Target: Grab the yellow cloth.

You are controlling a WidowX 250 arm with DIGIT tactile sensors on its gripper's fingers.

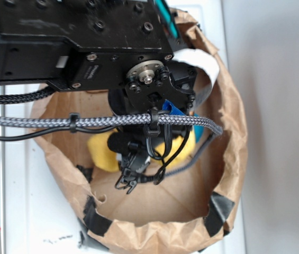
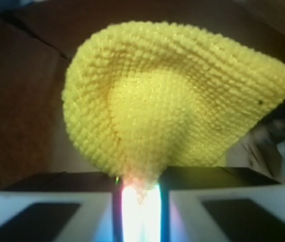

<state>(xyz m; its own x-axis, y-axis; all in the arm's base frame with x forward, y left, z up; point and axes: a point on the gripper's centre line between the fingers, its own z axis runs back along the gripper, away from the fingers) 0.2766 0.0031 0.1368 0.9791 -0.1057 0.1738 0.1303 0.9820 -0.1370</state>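
End effector [image 2: 140, 194] pinching yellow cloth [image 2: 172, 96] inside brown paper bag [image 1: 234, 159].

We found only one trace of print: a small white mark on the black metal bracket of the robot arm's wrist [image 1: 93, 70] in the exterior view, too small and blurred for us to read. The wrist view showed us no lettering, labels, numbers or signs at all.

Overhead exterior; close wrist, cloth [image 2: 177, 96] shared
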